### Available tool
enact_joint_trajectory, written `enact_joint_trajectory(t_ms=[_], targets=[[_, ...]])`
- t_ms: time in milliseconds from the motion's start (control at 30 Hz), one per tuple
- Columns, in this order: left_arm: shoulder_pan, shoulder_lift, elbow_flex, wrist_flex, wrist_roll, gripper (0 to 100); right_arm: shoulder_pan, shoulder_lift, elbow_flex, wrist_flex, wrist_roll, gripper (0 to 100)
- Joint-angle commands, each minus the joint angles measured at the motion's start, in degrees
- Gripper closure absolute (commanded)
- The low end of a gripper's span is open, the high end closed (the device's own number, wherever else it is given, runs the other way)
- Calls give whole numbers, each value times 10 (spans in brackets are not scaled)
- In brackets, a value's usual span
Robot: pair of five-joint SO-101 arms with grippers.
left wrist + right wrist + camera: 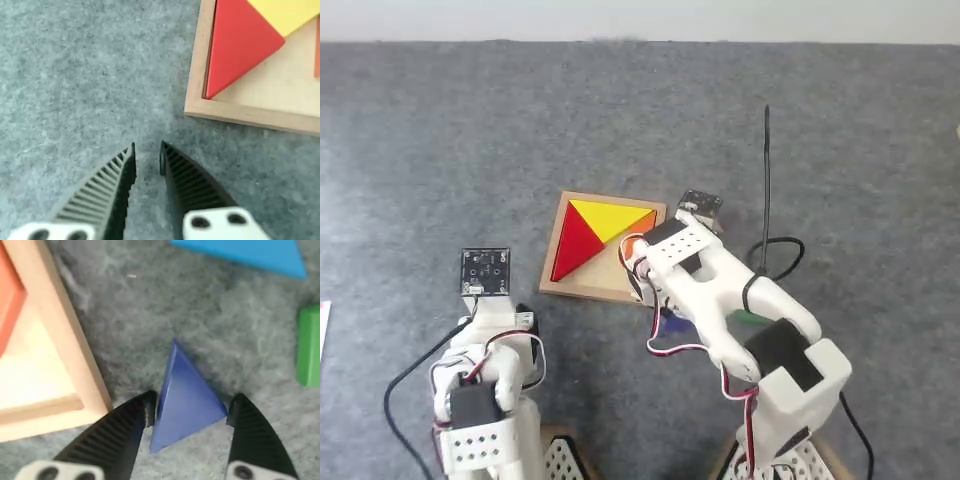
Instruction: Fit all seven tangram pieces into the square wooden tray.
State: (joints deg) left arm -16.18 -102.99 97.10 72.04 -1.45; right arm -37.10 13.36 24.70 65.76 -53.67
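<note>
We see the tray (582, 291) near the middle of the grey felt tabletop (440, 150), holding a red triangle (574, 250) and a yellow triangle (610, 217) side by side, with an orange piece (631, 248) partly under the right arm. In the high view, a dark blue triangle (185, 400) lies flat on the tabletop just off the tray's near right corner, at about 5 o'clock from the tray. The right gripper (194, 402) is spread wide around it, one finger at each side. We cannot tell whether either finger presses the piece. A green piece (752, 318) sits at about 3 o'clock from the blue triangle, and a light blue piece (250, 252) lies near both. The left gripper (147, 147) hangs low over bare felt, parted only a little and holding nothing. The tray's near left corner is at roughly 2 o'clock from it.
</note>
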Motion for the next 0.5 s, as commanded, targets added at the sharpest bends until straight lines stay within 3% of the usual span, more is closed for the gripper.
enact_joint_trajectory(t_ms=[0,100,467], targets=[[3,-11,-7,3,0,920,-1,10,-20,-6,-7,804],[3,-11,-7,3,0,920,0,13,-21,-8,-6,869],[3,-11,-7,3,0,920,10,8,-25,11,-6,876]])
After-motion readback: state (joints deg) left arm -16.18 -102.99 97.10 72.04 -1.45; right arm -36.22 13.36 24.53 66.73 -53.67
